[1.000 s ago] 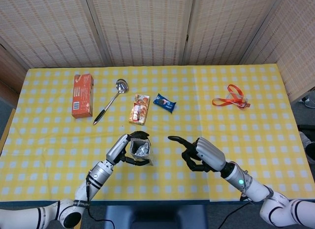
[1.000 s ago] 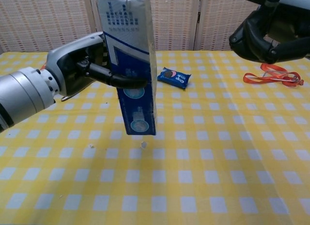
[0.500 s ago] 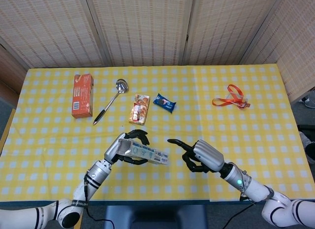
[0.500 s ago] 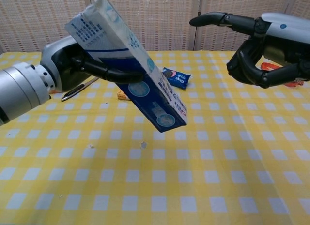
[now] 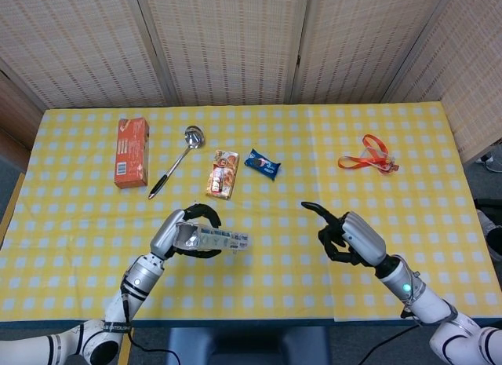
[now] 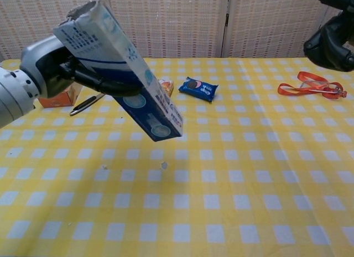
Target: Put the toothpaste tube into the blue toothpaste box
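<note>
In the head view, the left hand (image 5: 182,233) holds the blue toothpaste box (image 5: 212,239) above the near part of the counter (image 5: 423,200), fingers wrapped round one end. A second ago the box stood upright in that hand; it now slants steeply and has shifted left. The right hand (image 5: 349,239) has drawn back to the right, so the two hands are well apart. It holds nothing: one finger points out and the rest curl in. No toothpaste tube shows on the cloth; I cannot tell whether it already sits inside the box. If it does, tipping the box over suggests the task is near its end.

Farther back lie an orange carton (image 5: 131,151), a ladle (image 5: 177,161), a snack packet (image 5: 223,175), a dark blue biscuit packet (image 5: 262,164) and an orange lanyard (image 5: 369,156).

In the chest view, the box (image 6: 119,69) slants down to the right, its torn open end up. Rows of small print on the white side are too fine to read; the blue face carries round pictures. The biscuit packet (image 6: 199,88) bears white lettering, not legible. Only the dark edge of the right hand (image 6: 331,40) shows.
</note>
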